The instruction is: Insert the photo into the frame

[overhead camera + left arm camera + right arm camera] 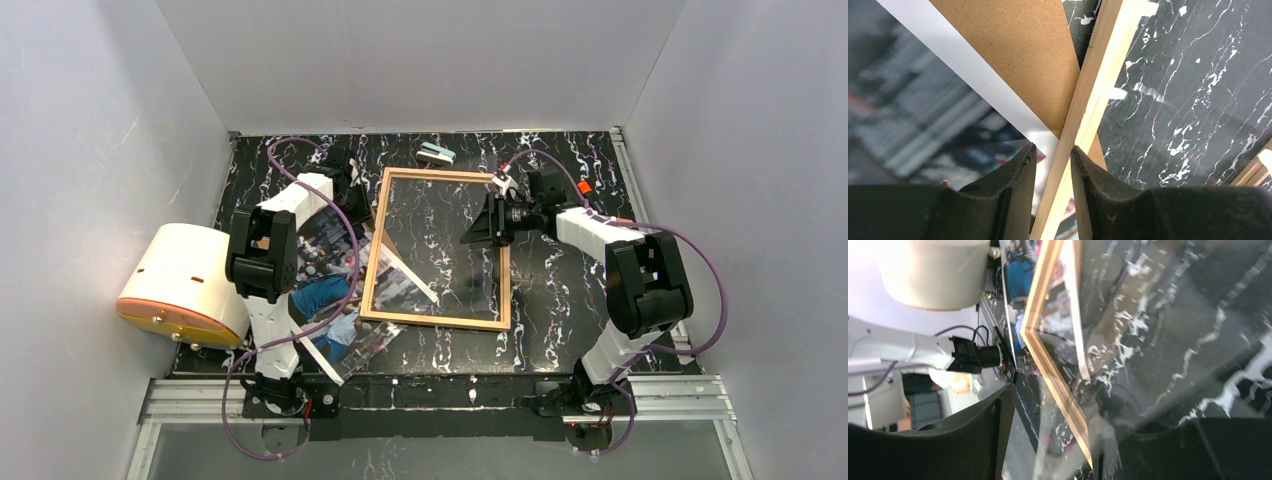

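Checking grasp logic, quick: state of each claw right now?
Left claw: closed on the thin light-wood picture frame, on its rail.
Right claw: open, held above the frame's pane, not gripping.

The thin light-wood picture frame with its clear pane (437, 250) covers the middle of the black marbled tabletop (560, 300), and bare table lies to its right and near side. On its left, the glossy street photo (330, 290) and plain brown backing board (1018, 55) overlap beneath the left arm. A cream rounded device (185, 285) blocks the left edge; a small teal-and-white object (436, 154) sits just beyond the frame.
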